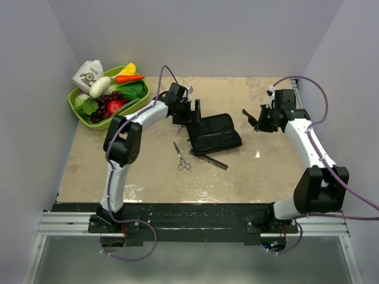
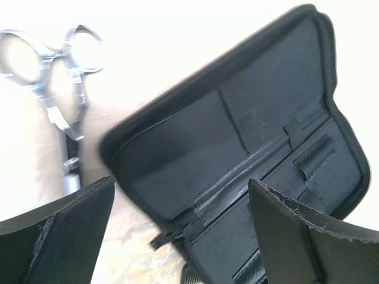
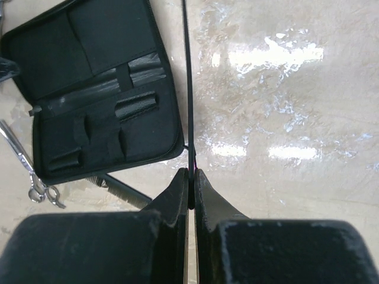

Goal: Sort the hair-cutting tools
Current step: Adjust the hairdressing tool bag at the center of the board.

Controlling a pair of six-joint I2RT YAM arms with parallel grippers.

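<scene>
Your left pincer is spread wide and holds nothing. It hangs low over the left end of the open black case. The case lies flat on the counter, mid-counter, with its inside facing up and its pockets and loops showing. You can't see any tool in those pockets.

Your right pincer is clamped on a thin black strip. The strip runs straight out past the fingertips, edge-on to the wrist view, so you can't tell what it is. This pincer sits to the right of the case, apart from it, above bare counter.

Where the tools are:
- **Near scissors**: flat on the counter off the case's front-left corner, not touching it. The rings point toward the arm bases.
- **Far scissors**: on the counter just beside the plain-pocket half of the case, close to your left pincer. The rings are at the far end in the left wrist view, and the blade tips are hidden behind a finger.
- **Comb**: along the case's front edge, to the right of the near scissors. One end is against or under that edge, and you can't tell which.

A green bowl of toy fruit and vegetables sits at the far left corner, well apart from all this.
</scene>
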